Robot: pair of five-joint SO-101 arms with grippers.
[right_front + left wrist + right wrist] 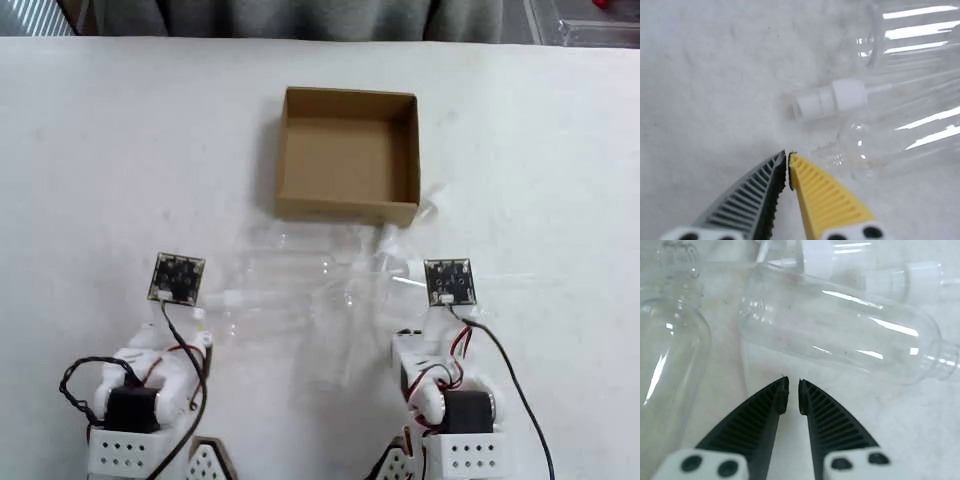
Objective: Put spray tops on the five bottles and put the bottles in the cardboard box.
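Observation:
Several clear plastic bottles (300, 285) lie on their sides on the white table between my two arms, just in front of the open cardboard box (345, 209), which has nothing in it. My left gripper (788, 155), with one grey and one yellow finger, is shut on nothing just short of a white spray top (832, 98) lying among bottle necks (855, 150). My right gripper (791, 386) has black fingers, shut with only a thin slit, close to a bottle (840, 335) lying crosswise. Another bottle (670, 350) lies beside it, and white spray tops (817, 252) lie beyond.
The left arm (150, 385) and the right arm (450, 390) sit at the table's near edge. Bare white tabletop (120, 150) stretches to both sides of the box. A clear container (590, 25) stands past the far right corner.

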